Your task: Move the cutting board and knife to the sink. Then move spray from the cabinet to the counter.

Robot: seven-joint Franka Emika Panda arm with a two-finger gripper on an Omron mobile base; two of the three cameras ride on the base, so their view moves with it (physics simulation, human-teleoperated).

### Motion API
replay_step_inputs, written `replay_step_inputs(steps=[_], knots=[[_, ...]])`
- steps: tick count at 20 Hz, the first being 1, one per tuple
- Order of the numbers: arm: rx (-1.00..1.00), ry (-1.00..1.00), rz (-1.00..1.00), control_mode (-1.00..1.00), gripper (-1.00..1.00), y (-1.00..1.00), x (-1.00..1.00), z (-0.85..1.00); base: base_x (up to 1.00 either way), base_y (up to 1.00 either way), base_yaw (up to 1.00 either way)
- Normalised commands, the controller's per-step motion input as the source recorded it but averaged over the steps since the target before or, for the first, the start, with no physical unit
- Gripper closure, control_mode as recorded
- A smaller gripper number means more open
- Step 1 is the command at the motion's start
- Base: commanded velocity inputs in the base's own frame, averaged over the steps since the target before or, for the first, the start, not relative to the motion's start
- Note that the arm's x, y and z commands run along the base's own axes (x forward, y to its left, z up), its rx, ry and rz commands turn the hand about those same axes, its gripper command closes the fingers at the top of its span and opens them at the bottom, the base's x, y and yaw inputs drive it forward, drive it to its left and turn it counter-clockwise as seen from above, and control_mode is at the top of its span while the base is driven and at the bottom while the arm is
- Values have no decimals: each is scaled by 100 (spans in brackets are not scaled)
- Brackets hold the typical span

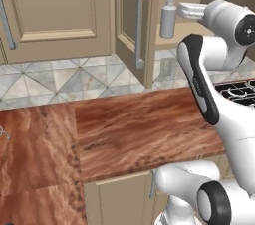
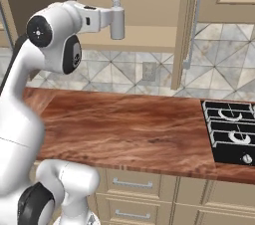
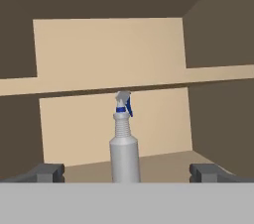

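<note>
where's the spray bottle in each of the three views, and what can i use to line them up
Left base view: the spray stands upper right of centre, in the open cabinet.
Right base view: the spray is top centre-left, at the end of the arm.
Hand view: the spray is centred, between the open gripper's fingertips.
Shared landmark: the cabinet shelf it stands on.

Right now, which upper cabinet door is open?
The cabinet door with the grey handle, swung out beside the spray; the left door sits shut.
</note>
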Motion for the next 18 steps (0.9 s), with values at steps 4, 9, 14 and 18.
replay_step_inputs(steps=[4,9,14,18], knots=[[0,0,0,-100,-100,0,49,-4,0,0,0],[0,0,0,-100,-100,0,48,-19,0,0,0],[0,0,0,-100,-100,0,52,-14,0,0,0],[0,0,0,-100,-100,0,40,-4,0,0,0]])
